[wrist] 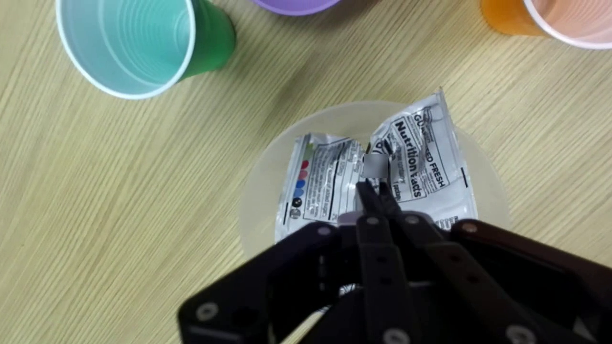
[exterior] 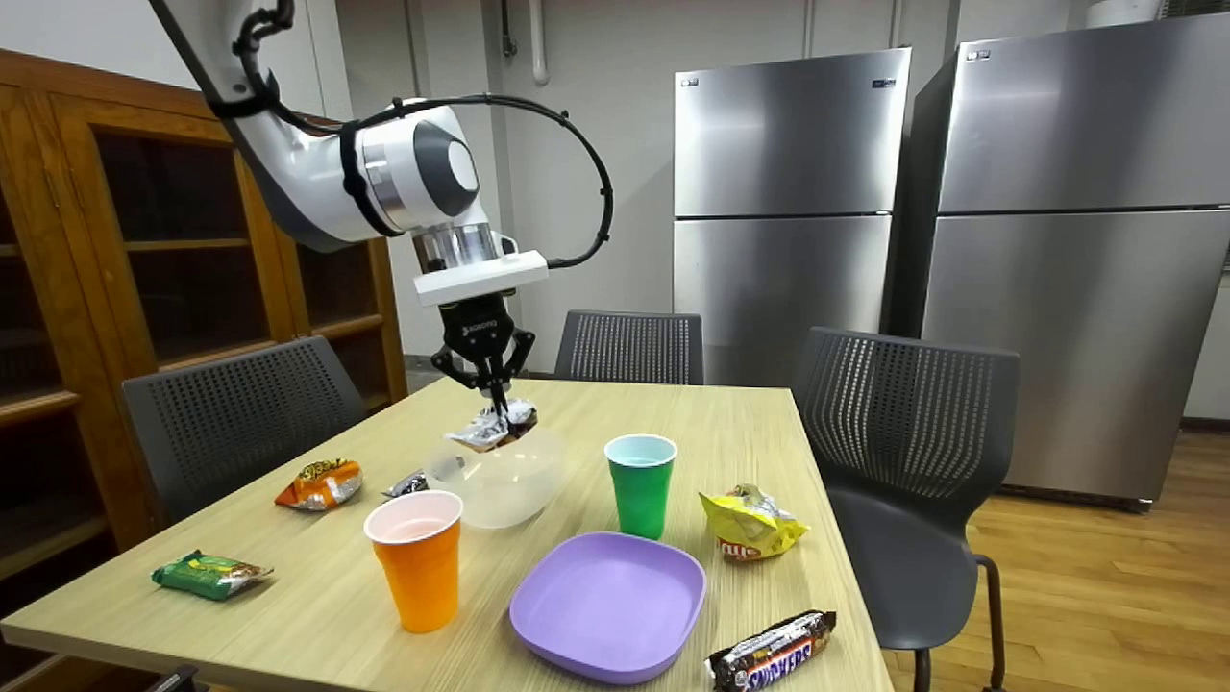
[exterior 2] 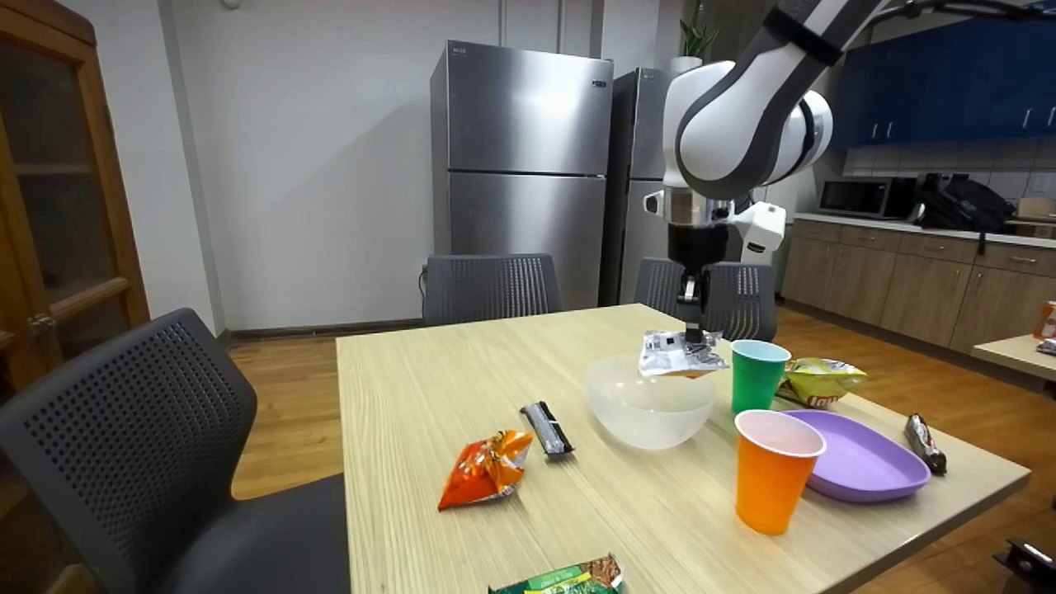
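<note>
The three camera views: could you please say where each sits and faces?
An exterior view: near the purple plate, facing fridges; arm and hand show.
An exterior view: near the green packet, facing fridges and counter; arm and hand show.
Wrist view: above the silver packet and bowl, looking down; hand only.
Both exterior views share bowl and cups.

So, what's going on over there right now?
The gripper is closed on a silver-backed snack packet, pinching it near the middle. It holds the packet over the translucent bowl; I can't tell whether the packet touches the rim. A green cup and an orange cup stand upright nearby, and a Snickers bar lies beside the purple plate.
</note>
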Action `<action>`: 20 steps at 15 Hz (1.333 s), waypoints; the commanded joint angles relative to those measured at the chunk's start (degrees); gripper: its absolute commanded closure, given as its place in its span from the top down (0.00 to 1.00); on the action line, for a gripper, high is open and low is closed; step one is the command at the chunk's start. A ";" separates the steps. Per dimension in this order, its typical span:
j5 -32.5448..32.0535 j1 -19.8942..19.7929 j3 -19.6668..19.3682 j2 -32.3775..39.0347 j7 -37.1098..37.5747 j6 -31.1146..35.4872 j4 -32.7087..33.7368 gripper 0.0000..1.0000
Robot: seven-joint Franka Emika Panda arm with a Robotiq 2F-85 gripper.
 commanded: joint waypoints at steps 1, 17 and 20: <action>-0.08 -0.58 0.28 1.59 1.98 0.53 0.71 0.00; 0.48 -0.68 0.34 2.32 3.36 0.25 1.36 0.70; 0.79 -0.82 0.40 0.34 3.27 0.48 0.40 0.94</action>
